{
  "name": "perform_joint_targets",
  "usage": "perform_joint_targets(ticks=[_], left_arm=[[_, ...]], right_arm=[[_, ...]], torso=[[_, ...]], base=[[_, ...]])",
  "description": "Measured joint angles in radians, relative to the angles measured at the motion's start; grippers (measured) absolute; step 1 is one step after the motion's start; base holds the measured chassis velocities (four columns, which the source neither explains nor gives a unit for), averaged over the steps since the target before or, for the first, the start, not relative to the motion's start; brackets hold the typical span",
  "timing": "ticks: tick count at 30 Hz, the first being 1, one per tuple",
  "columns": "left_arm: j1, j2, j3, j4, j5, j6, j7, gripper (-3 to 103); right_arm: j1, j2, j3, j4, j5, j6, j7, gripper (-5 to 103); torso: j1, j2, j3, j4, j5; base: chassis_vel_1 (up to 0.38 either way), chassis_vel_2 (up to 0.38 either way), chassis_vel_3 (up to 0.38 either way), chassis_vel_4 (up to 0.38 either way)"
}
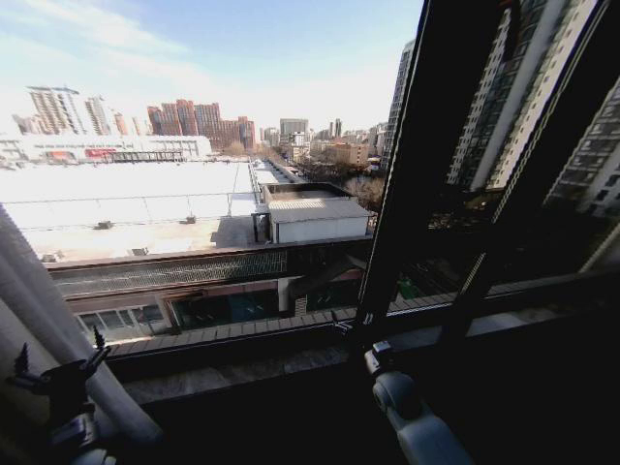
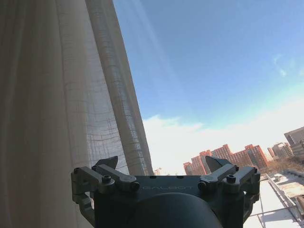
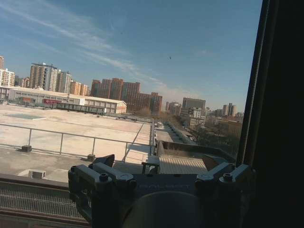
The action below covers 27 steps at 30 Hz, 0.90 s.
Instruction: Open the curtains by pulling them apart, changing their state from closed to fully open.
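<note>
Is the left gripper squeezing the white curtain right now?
No, the left gripper is open with nothing between its fingers, and the curtain hangs beside it.

— What colour is the curtain (image 2: 61, 95)?
— Sheer white, almost cream, with a fine woven grid and long vertical pleats. In the head view it is a pale grey-white roll (image 1: 48, 320).
— And the grippers?
— The left gripper (image 2: 161, 166) is dark grey metal with black screws; the right gripper (image 3: 161, 164) is the same dark grey.
— The window frame (image 1: 426, 165)?
— Black bars.
— Outside?
— Blue sky streaked white, reddish-brown towers (image 3: 123, 90), a pale roof (image 1: 126, 194).
</note>
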Motion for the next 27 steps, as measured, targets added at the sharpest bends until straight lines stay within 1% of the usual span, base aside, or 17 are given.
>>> perform_joint_targets(ticks=[4, 6, 7, 9, 10, 11, 12, 13, 15, 16, 18, 20, 21, 22, 23, 24, 27], left_arm=[[0.005, -0.007, 0.027, 0.009, 0.011, -0.024, 0.002, 100], [0.005, 0.007, 0.038, 0.034, -0.029, -0.045, 0.02, 100], [0.005, 0.007, 0.038, 0.034, -0.029, -0.045, 0.02, 100], [0.007, 0.03, 0.049, 0.053, -0.125, -0.056, 0.058, 100], [0.012, 0.045, 0.059, 0.061, -0.201, -0.06, 0.101, 100], [0.016, 0.056, 0.067, 0.066, -0.254, -0.067, 0.141, 102], [0.019, 0.062, 0.073, 0.07, -0.299, -0.076, 0.192, 98], [0.019, 0.062, 0.073, 0.07, -0.299, -0.076, 0.192, 98], [0.021, 0.061, 0.084, 0.075, -0.372, -0.1, 0.318, 94], [0.021, 0.061, 0.084, 0.075, -0.372, -0.1, 0.318, 94], [0.013, 0.046, 0.094, 0.076, -0.409, -0.098, 0.359, 93], [-0.012, -0.001, 0.106, 0.07, -0.476, -0.049, 0.397, 99], [-0.012, -0.001, 0.106, 0.07, -0.476, -0.049, 0.397, 99], [-0.022, -0.021, 0.107, 0.069, -0.494, -0.029, 0.416, 100], [-0.036, -0.05, 0.098, 0.074, -0.502, -0.011, 0.456, 100], [-0.036, -0.05, 0.098, 0.074, -0.502, -0.011, 0.456, 100], [-0.072, -0.104, 0.045, 0.109, -0.522, 0.0, 0.559, 100]], right_arm=[[0.0, 0.0, 0.0, 0.0, 0.0, 0.0, 0.0, 100], [0.0, 0.0, 0.0, 0.0, 0.0, 0.0, 0.0, 100], [0.0, 0.0, 0.0, 0.0, 0.0, 0.0, 0.0, 100], [0.0, 0.0, 0.0, 0.0, 0.0, 0.0, 0.0, 100], [0.0, 0.0, 0.0, 0.0, 0.0, 0.0, 0.0, 100], [0.0, 0.0, 0.0, 0.0, 0.0, 0.0, 0.0, 100], [0.0, 0.0, 0.0, 0.0, 0.0, 0.0, 0.0, 100], [0.0, 0.0, 0.0, 0.0, 0.0, 0.0, 0.0, 100], [0.0, 0.0, 0.0, 0.0, 0.0, 0.0, 0.0, 100], [0.0, 0.0, 0.0, 0.0, 0.0, 0.0, 0.0, 100], [0.0, 0.0, 0.0, 0.0, 0.0, 0.0, 0.0, 100], [0.0, 0.0, 0.0, 0.0, 0.0, 0.0, 0.0, 100], [0.0, 0.0, 0.0, 0.0, 0.0, 0.0, 0.0, 100], [0.0, 0.0, 0.0, 0.0, 0.0, 0.0, 0.0, 100], [0.0, 0.0, 0.0, 0.0, 0.0, 0.0, 0.0, 100], [0.0, 0.0, 0.0, 0.0, 0.0, 0.0, 0.0, 100], [0.0, 0.0, 0.0, 0.0, 0.0, 0.0, 0.0, 100]], torso=[[0.0, 0.0, 0.0, 0.0001, 0.0001], [0.0, 0.0, 0.0, 0.0001, -0.0002], [0.0, 0.0, 0.0, 0.0001, -0.0002], [0.0, 0.0, 0.0, 0.0001, 0.0], [0.0, 0.0, 0.0, 0.0001, -0.0003], [0.0, 0.0, 0.0, 0.0002, -0.0002], [0.0, 0.0, 0.0, 0.0001, -0.0002], [0.0, 0.0, 0.0, 0.0001, -0.0002], [0.0, 0.0, 0.0, 0.0, -0.0001], [0.0, 0.0, 0.0, 0.0, -0.0001], [0.0, 0.0, 0.0, 0.0001, 0.0], [0.0, 0.0, 0.0, -0.0001, -0.0001], [0.0, 0.0, 0.0, -0.0001, -0.0001], [0.0, 0.0, 0.0, -0.0001, -0.0002], [0.0, 0.0, 0.0, 0.0, -0.0002], [0.0, 0.0, 0.0, 0.0, -0.0002], [0.0, 0.0, 0.0, 0.0002, -0.0001]], base=[[0.0, 0.0, 0.0, 0.0], [0.0, 0.0, 0.0, 0.0], [0.0, 0.0, 0.0, 0.0], [0.0, 0.0, 0.0, 0.0], [0.0, 0.0, 0.0, 0.0], [0.0, 0.0, 0.0, 0.0], [0.0, 0.0, 0.0, 0.0], [0.0, 0.0, 0.0, 0.0], [0.0, 0.0, 0.0, 0.0], [0.0, 0.0, 0.0, 0.0], [0.0, 0.0, 0.0, 0.0], [0.0, 0.0, 0.0, 0.0], [0.0, 0.0, 0.0, 0.0], [0.0, 0.0, 0.0, 0.0], [0.0, 0.0, 0.0, 0.0], [0.0, 0.0, 0.0, 0.0], [0.0, 0.0, 0.0, 0.0]])
